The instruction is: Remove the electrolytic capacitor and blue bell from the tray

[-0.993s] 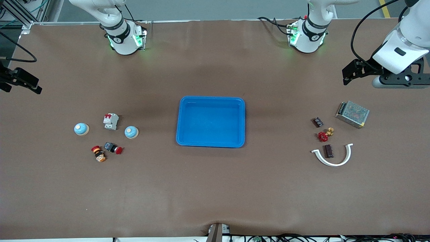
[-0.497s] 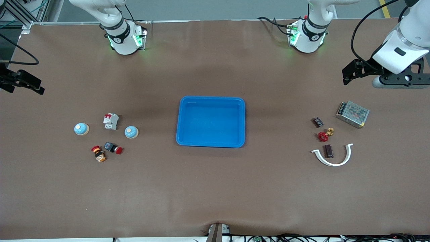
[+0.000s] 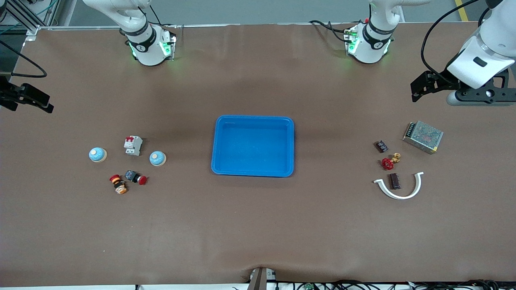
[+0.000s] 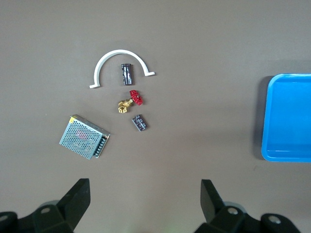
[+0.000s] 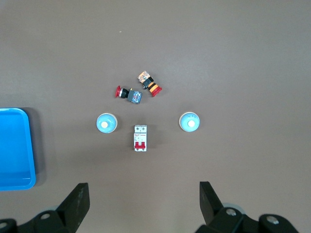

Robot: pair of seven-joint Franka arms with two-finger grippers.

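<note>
My left hand [image 4: 143,204] hangs with fingers spread wide over the bench [image 3: 258,225] at my left arm's end, above a meshed metal box [image 3: 423,137]. Near that box lie a small dark part [image 3: 381,146], a red-handled valve [image 3: 388,162] and a dark capacitor [image 3: 394,181] inside a white curved piece [image 3: 400,187]. My right hand [image 5: 142,204] is spread too, up over the other end, where two blue bells [image 3: 97,154] [image 3: 157,158] flank a white breaker [image 3: 133,145]. The blue tray [image 3: 252,119] sits mid-bench.
</note>
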